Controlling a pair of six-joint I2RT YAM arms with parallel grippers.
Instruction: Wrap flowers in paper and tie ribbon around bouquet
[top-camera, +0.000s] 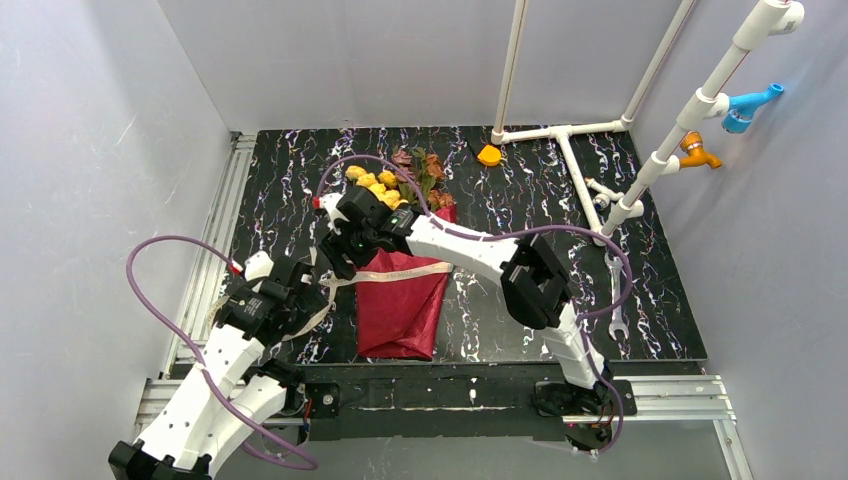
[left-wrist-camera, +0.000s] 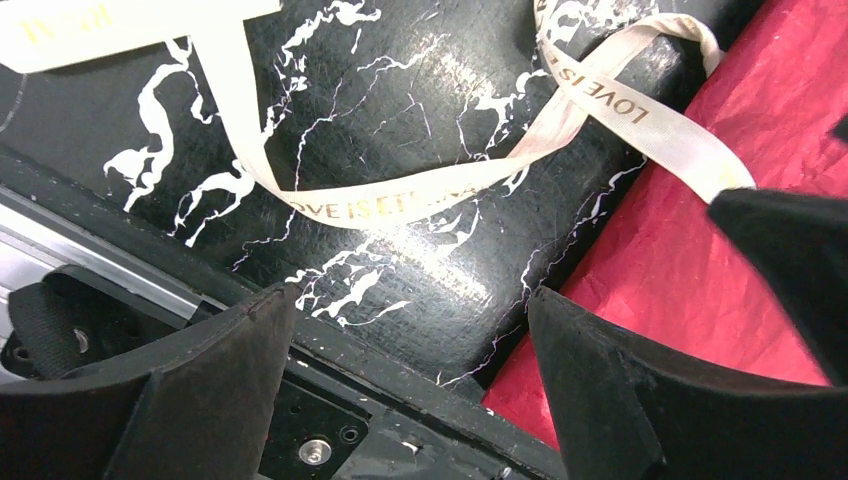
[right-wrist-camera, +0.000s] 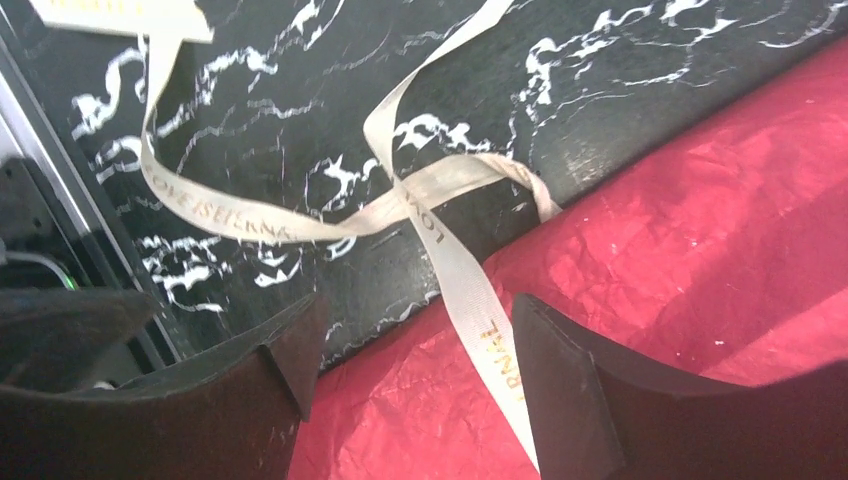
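Observation:
The bouquet lies on the black marbled table: a red paper (top-camera: 400, 312) cone with the yellow and pink-brown flowers (top-camera: 385, 182) sticking out of its far end. The cream ribbon (top-camera: 410, 271) crosses the cone and crosses over itself just off its left edge, its ends trailing over the table (left-wrist-camera: 400, 195). My right gripper (right-wrist-camera: 415, 340) is open over the paper's left edge; a ribbon strand (right-wrist-camera: 480, 320) lies flat between its fingers. My left gripper (left-wrist-camera: 410, 330) is open at the table's near edge beside the paper (left-wrist-camera: 700, 250), with nothing in it.
A small orange cap (top-camera: 488, 155) sits at the back by white pipes (top-camera: 560, 135). A wrench (top-camera: 617, 300) lies on the right. Aluminium rails (top-camera: 215, 230) run along the left edge. Purple cables (top-camera: 150, 250) loop from both arms.

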